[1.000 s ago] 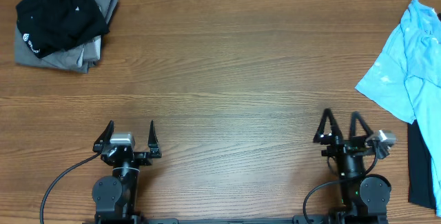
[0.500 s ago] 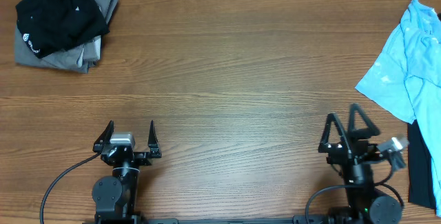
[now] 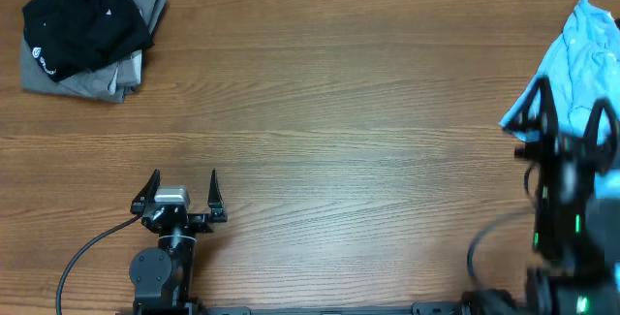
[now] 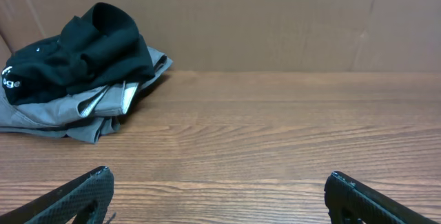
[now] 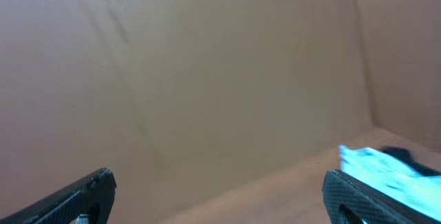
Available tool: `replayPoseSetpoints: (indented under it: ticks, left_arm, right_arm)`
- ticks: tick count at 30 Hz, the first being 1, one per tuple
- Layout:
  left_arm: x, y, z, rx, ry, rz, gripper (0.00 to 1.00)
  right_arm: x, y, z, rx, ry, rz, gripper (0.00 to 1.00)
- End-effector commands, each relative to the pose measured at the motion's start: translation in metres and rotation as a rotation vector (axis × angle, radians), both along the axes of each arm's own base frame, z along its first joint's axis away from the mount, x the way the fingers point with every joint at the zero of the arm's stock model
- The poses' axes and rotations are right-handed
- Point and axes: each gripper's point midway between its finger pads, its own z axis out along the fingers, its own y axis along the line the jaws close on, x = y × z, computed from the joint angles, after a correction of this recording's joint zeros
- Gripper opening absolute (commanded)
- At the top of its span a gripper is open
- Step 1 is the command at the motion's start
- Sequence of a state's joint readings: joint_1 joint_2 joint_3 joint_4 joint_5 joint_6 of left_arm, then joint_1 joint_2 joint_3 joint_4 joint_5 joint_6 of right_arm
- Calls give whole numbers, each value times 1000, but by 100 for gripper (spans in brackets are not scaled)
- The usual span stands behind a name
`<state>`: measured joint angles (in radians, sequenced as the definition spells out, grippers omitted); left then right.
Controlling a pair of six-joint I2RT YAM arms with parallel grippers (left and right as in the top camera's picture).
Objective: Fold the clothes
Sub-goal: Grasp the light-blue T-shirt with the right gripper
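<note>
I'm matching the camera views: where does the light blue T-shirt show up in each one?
Overhead: blue T-shirt at the right edge, upper half.
Left wrist: not in it.
Right wrist: blue T-shirt, blurred, in the lower right corner.
Shared landmark: the wooden table it lies on.

Table point(image 3: 320, 111): mid-brown wood-grain top, the grain running side to side across all I can see, matte finish.
Back wall point(image 4: 275, 17): plain brown board, cardboard-like, rising straight from the table's far edge.
Wall joints: one slanting seam point(image 4: 366, 24) toward my right.
Right side: same brown board, blurred — two panels meeting at a corner.
Light: even and soft — shadows faint.
</note>
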<state>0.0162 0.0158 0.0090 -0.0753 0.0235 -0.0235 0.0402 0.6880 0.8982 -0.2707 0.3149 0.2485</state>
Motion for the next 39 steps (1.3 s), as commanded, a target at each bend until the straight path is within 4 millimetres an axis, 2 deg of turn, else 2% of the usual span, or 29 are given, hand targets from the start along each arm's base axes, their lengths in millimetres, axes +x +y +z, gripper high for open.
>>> replayPoseSetpoints:
  ticks: [1,6,10,12,15,19,23,24,27,29,36,39]
  left_arm:
    - [0,2,0,-5,-3,10,100]
    - [0,2,0,-5,-3,10,100]
    - [0,2,0,-5,-3,10,100]
    - [0,2,0,-5,-3,10,100]
    - [0,2,0,-5,-3,10,100]
    - [0,2,0,-5,-3,10,100]
    - [0,2,0,-5,-3,10,100]
    - [0,2,0,-5,-3,10,100]
    - [0,2,0,-5,-3,10,100]
    - [0,2,0,-5,-3,10,100]
    - [0,2,0,-5,-3,10,100]
    - [0,2,0,-5,-3,10,100]
  right_arm:
    - [41,-17,-10,-101,213,-108,100]
    - [86,-26,-47,-165,544,-124,100]
    - [107,-38,-65,-194,634,-195,100]
    - [116,-59,-76,-220,665,-280,100]
    - [127,-91,-100,-220,729,-310,100]
    - [137,-144,-143,-85,822,-274,100]
    - [143,-195,-164,43,832,-237,100]
    - [147,-219,-175,77,826,-211,100]
    - [147,-252,-194,117,815,-244,100]
    - [147,-273,-214,136,823,-272,98]
    - [153,-308,-269,183,839,-317,96]
    - [150,-318,-295,232,850,-343,90]
